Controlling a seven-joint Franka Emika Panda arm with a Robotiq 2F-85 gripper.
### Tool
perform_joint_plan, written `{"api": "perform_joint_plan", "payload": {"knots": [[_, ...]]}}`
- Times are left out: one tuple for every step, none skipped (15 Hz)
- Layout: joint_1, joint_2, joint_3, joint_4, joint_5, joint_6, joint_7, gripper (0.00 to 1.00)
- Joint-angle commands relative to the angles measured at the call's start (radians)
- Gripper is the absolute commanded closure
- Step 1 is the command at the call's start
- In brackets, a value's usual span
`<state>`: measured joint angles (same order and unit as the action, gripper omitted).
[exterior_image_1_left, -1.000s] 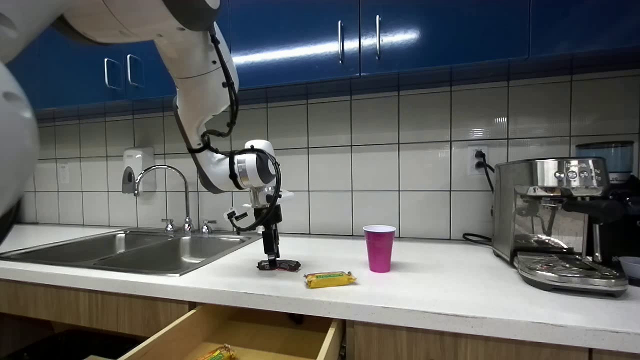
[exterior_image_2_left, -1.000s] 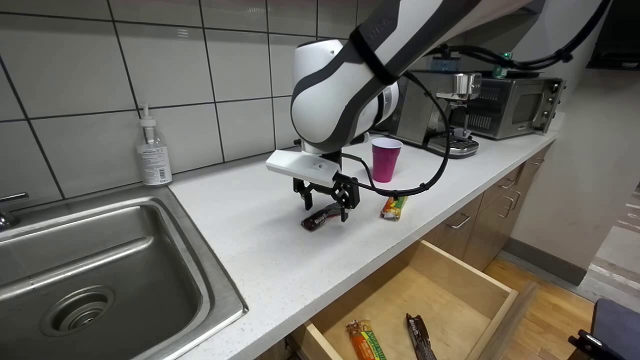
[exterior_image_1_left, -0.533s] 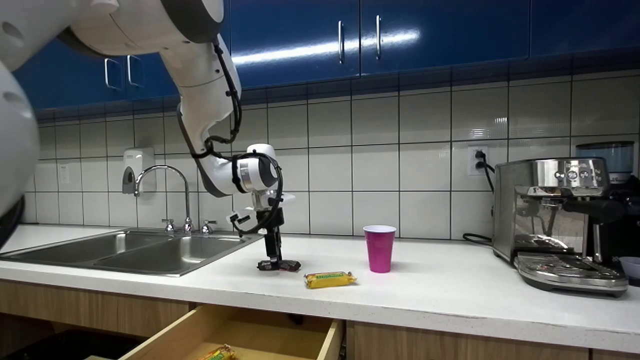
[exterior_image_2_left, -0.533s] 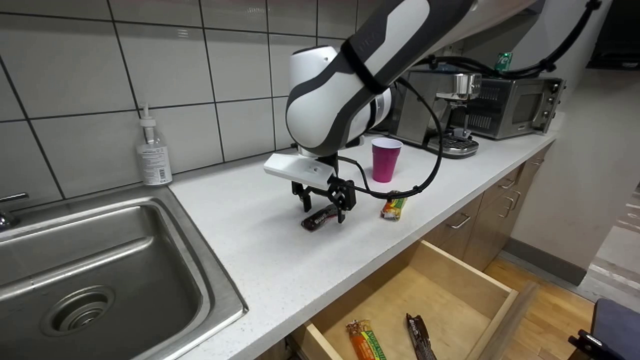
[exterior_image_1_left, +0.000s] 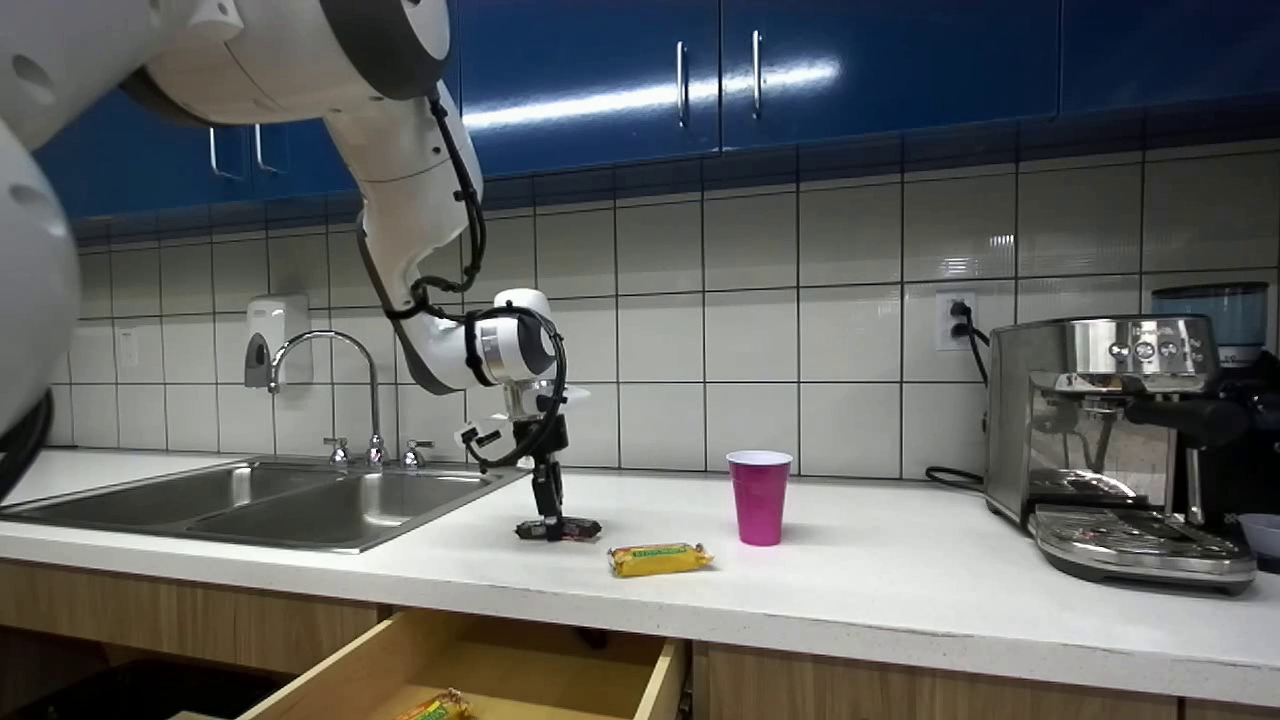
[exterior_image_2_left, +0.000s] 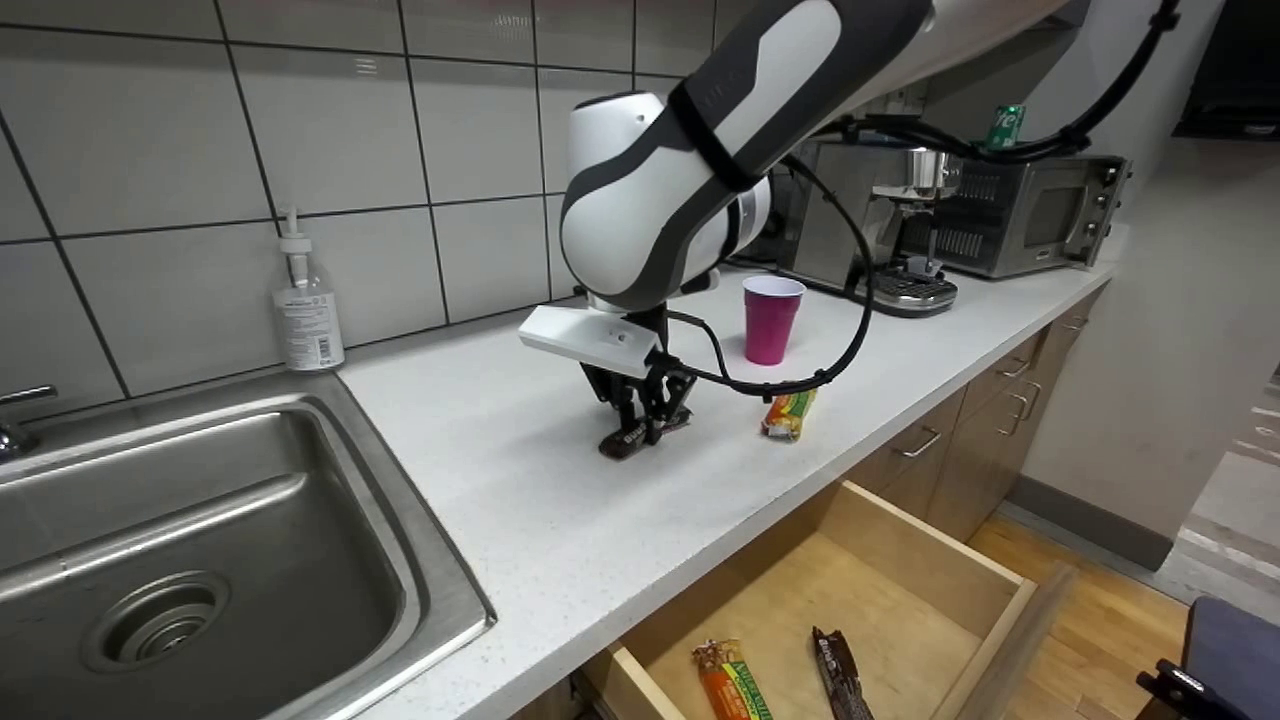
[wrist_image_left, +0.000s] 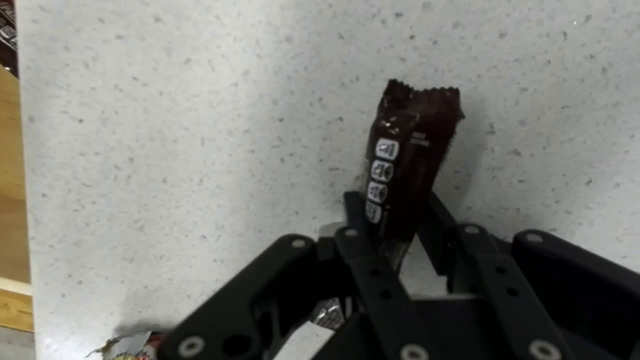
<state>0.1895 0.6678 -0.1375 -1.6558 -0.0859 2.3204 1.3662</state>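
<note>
My gripper (wrist_image_left: 397, 212) points down at the counter, its jaws drawn in on a dark brown wrapped bar (wrist_image_left: 417, 135). In the wrist view a finger (wrist_image_left: 354, 207) lies against each long side of the wrapper, near the bar's middle. The bar still lies flat on the white counter, and the fingers cover part of it. In both exterior views the fingertips reach down to the bar (exterior_image_2_left: 620, 443). Close by, toward the counter's front edge, a yellow wrapped bar (exterior_image_1_left: 660, 560) rests; its wrapper end (wrist_image_left: 131, 347) shows in the wrist view's bottom left corner.
A pink cup (exterior_image_1_left: 760, 500) stands behind the yellow bar. Below the counter edge a wooden drawer (exterior_image_2_left: 900, 570) is pulled out, holding a yellow-orange bar (exterior_image_2_left: 733, 682) and a dark bar (exterior_image_2_left: 838, 675). A sink (exterior_image_2_left: 455, 570) and a coffee machine (exterior_image_1_left: 1110, 450) flank the area.
The arm came down slightly, then the jaws went from wide apart to closed in on the dark bar's sides. The bar shifted a little. Everything else stayed in place.
</note>
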Motion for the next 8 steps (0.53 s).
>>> {"api": "perform_joint_plan", "payload": {"knots": [[0.002, 0.022, 0.010, 0.048, -0.005, -0.046, -0.007, 0.97], [0.004, 0.018, 0.011, 0.045, -0.004, -0.045, -0.007, 1.00], [0.005, 0.012, 0.013, 0.038, -0.004, -0.042, -0.009, 0.97], [0.008, 0.000, 0.014, 0.026, -0.006, -0.034, -0.011, 0.96], [0.010, -0.009, 0.014, 0.018, -0.007, -0.029, -0.011, 0.96], [0.013, -0.021, 0.013, 0.008, -0.009, -0.023, -0.011, 0.96], [0.013, -0.027, 0.016, 0.001, -0.008, -0.023, -0.015, 0.96], [0.015, -0.034, 0.017, -0.007, -0.009, -0.022, -0.018, 0.96]]}}
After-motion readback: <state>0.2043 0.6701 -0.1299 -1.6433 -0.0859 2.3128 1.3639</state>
